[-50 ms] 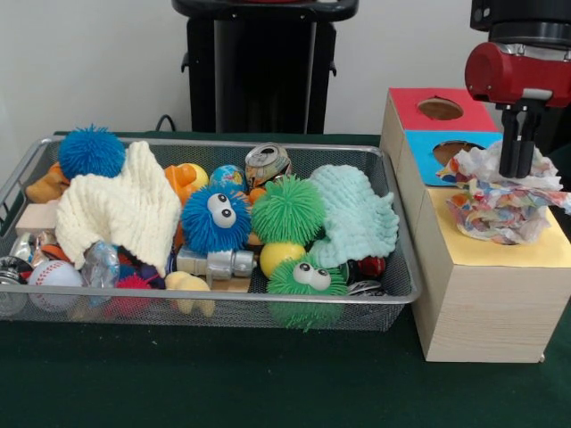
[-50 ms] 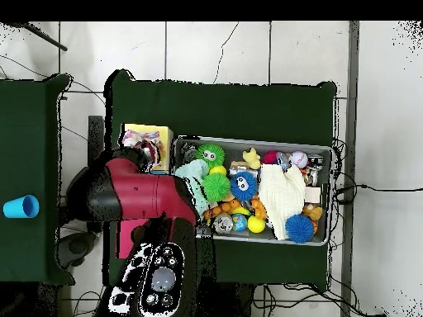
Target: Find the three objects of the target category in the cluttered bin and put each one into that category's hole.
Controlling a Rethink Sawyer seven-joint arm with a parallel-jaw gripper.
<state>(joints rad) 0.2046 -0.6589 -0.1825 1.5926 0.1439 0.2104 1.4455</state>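
A crumpled wad of coloured paper point(image 1: 501, 207) lies on the yellow top of a wooden box point(image 1: 486, 303), at the box's near end. The gripper point(image 1: 518, 171) slants down onto the wad from a red and black arm point(image 1: 517, 73); the jaws are buried in the paper, so I cannot tell whether they are open or closed. The box top has three coloured sections: red at the far end with one round hole point(image 1: 440, 109), blue in the middle with a second hole point(image 1: 453, 152) partly hidden by the paper, then yellow.

Just beside the box, on the green counter point(image 1: 223, 374), sits a wire bin point(image 1: 214, 308) packed with clutter. Counted in it: two blue fuzzy balls, one plain point(image 1: 91, 152) in the far corner, one with eyes point(image 1: 216, 218) in the middle; two green fuzzy balls, one plain point(image 1: 287, 210) and one with eyes point(image 1: 306, 278) at the near edge; two cloths, cream point(image 1: 120, 209) and mint point(image 1: 357, 214); one baseball point(image 1: 53, 273); two yellow balls point(image 1: 278, 257); one crushed can point(image 1: 267, 164).
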